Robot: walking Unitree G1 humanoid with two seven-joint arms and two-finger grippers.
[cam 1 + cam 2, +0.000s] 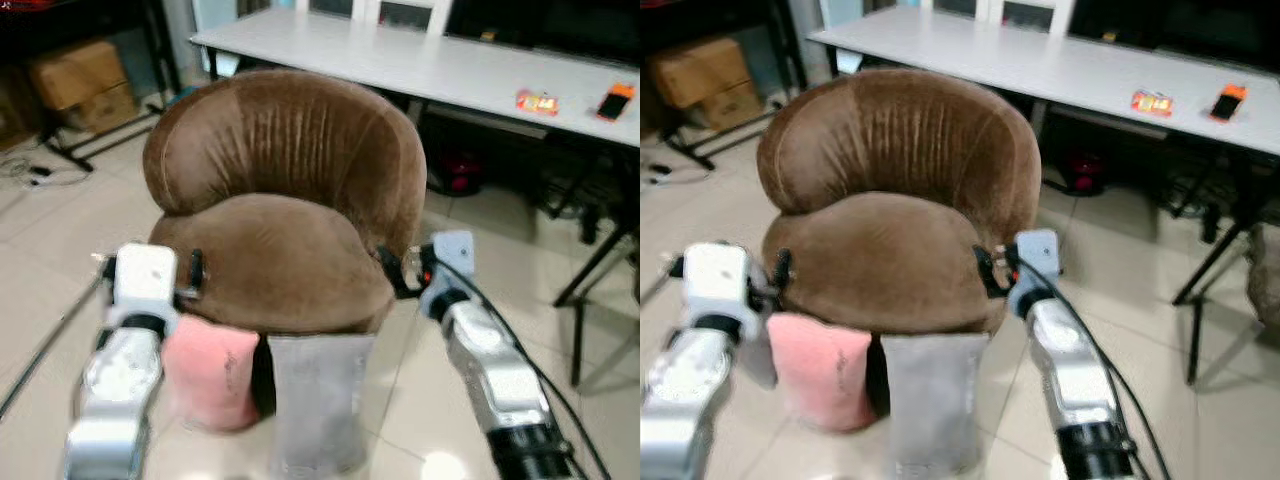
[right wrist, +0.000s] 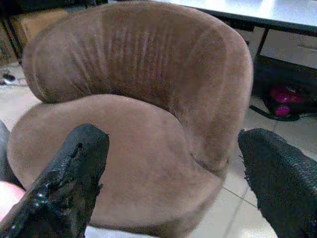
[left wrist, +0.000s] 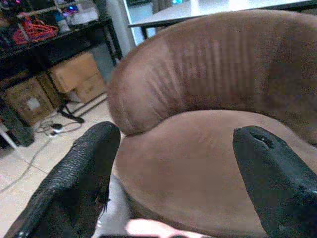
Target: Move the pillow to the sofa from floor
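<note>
A pink pillow (image 1: 210, 375) stands on the floor, leaning against the front of the brown round sofa chair (image 1: 290, 200). A grey pillow (image 1: 320, 400) stands right beside it. My left gripper (image 1: 192, 273) is open at the seat's left edge, just above the pink pillow. At the seat's right edge my right gripper (image 1: 393, 270) is open as well. In both wrist views the black fingers (image 3: 79, 178) (image 2: 69, 178) are spread wide with the seat cushion between them and nothing held.
A long white table (image 1: 420, 60) stands behind the sofa with an orange packet (image 1: 537, 102) and a phone (image 1: 615, 100) on it. Cardboard boxes (image 1: 85, 85) and cables lie at the back left. Black stand legs (image 1: 600, 270) rise at the right.
</note>
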